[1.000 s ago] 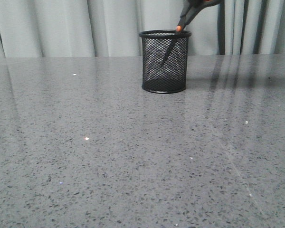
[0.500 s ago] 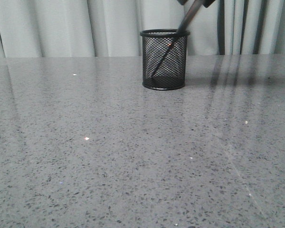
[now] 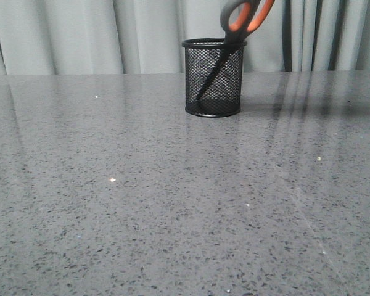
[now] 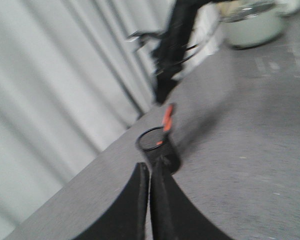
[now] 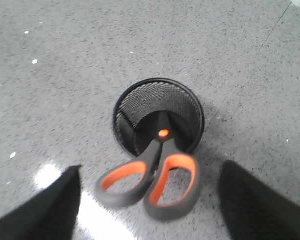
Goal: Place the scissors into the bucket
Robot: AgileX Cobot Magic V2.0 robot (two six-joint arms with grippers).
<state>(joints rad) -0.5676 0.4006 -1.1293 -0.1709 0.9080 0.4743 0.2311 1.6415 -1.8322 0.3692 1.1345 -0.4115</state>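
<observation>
A speckled grey counter (image 3: pixel 172 203) stretches from us to pale curtains (image 3: pixel 80 34). Toward its far edge stands the bucket (image 3: pixel 213 78), and the scissors (image 3: pixel 237 28) lean inside it, blades down, handles out over the rim at the right. We judge the drop done; what remains is pulling away. Our right pincer (image 5: pixel 150 210) hangs above, spread wide, touching nothing. The left pincer (image 4: pixel 150 202) is closed and empty.

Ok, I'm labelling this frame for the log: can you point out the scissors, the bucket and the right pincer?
scissors (image 5: pixel 162 175): right wrist view, on the handle between the orange-lined loops.
bucket (image 3: pixel 213 80): front view, on its mesh wall.
right pincer (image 5: pixel 150 200): right wrist view, midway between its two spread fingertips, open.
</observation>
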